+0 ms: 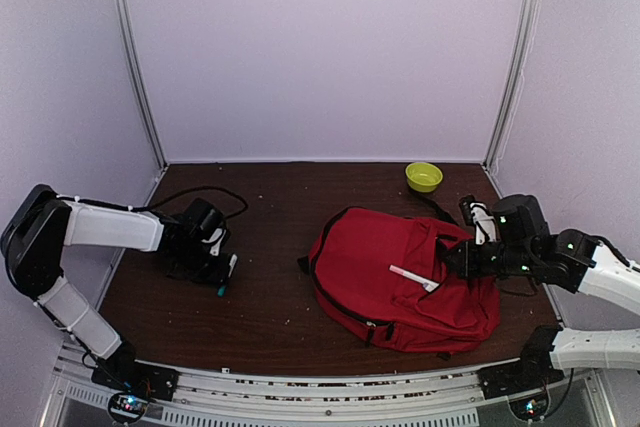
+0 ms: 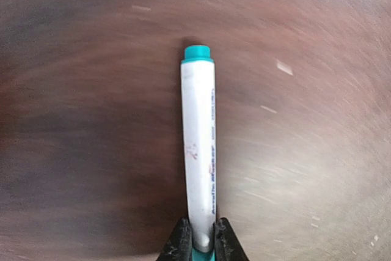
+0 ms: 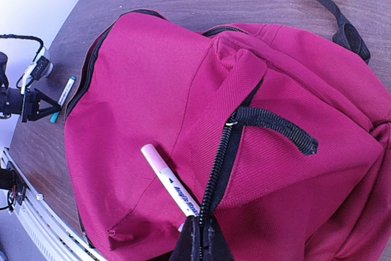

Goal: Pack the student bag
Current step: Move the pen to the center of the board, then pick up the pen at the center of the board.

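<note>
The student bag (image 1: 400,277) is a red backpack lying flat on the right half of the table. It fills the right wrist view (image 3: 153,90). My right gripper (image 1: 450,265) is shut on the black zipper edge (image 3: 220,163) of its pocket, jaws pinched together (image 3: 200,242). A white marker with a pink cap (image 3: 168,178) lies on the bag beside the zipper, also seen from above (image 1: 412,277). My left gripper (image 1: 222,272) is shut on the cap end of a white marker with a teal cap (image 2: 198,145), low over the table at the left, jaws tight on it (image 2: 200,242).
A yellow bowl (image 1: 423,176) stands at the back right, behind the bag. A black strap (image 3: 342,22) trails from the bag toward it. A black cable (image 1: 200,192) loops behind the left arm. Bare brown table lies between the arms.
</note>
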Motion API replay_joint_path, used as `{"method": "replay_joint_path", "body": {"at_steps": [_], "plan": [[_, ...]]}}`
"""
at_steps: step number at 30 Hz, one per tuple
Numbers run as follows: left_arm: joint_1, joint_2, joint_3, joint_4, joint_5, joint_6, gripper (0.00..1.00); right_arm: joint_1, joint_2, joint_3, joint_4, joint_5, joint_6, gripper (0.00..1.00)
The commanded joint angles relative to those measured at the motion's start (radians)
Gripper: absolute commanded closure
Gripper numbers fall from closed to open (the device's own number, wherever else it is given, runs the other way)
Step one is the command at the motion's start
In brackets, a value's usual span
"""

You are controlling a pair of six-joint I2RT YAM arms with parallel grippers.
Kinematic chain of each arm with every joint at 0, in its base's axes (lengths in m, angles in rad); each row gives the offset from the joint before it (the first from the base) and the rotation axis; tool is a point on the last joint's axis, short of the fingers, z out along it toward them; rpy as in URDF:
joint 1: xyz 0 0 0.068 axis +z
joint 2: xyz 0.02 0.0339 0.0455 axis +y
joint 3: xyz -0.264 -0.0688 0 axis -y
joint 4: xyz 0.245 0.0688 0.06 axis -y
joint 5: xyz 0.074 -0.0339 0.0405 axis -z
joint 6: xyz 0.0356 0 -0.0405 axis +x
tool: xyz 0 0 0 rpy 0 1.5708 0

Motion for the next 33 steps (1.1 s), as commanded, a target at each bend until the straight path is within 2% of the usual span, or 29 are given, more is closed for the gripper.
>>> {"method": "replay_joint_path", "body": {"at_steps": [1,4,9,12,18,27,33], "plan": [[-0.056,-0.004,-0.008,0.002,0.039,-0.033,0.87,0.008,0.001,0.029,0.017,-0.006,0.007,1.0],[-0.061,-0.005,-0.001,-0.015,0.01,-0.028,0.81,0.009,0.002,0.03,0.017,-0.007,0.005,1.0],[-0.108,0.007,0.045,-0.086,-0.074,-0.012,0.57,0.009,-0.003,0.032,0.013,-0.004,0.007,1.0],[-0.131,0.018,0.06,-0.113,-0.102,-0.014,0.54,0.009,-0.002,0.028,0.017,-0.008,0.01,1.0],[-0.154,0.029,0.073,-0.133,-0.131,-0.023,0.63,0.01,-0.005,0.03,0.015,-0.008,0.009,1.0],[-0.207,0.102,0.121,-0.168,-0.211,-0.047,0.68,0.012,-0.011,0.028,0.012,-0.007,0.012,1.0],[-0.232,0.13,0.147,-0.168,-0.239,-0.046,0.87,0.012,-0.012,0.028,0.008,-0.002,0.011,1.0]]}}
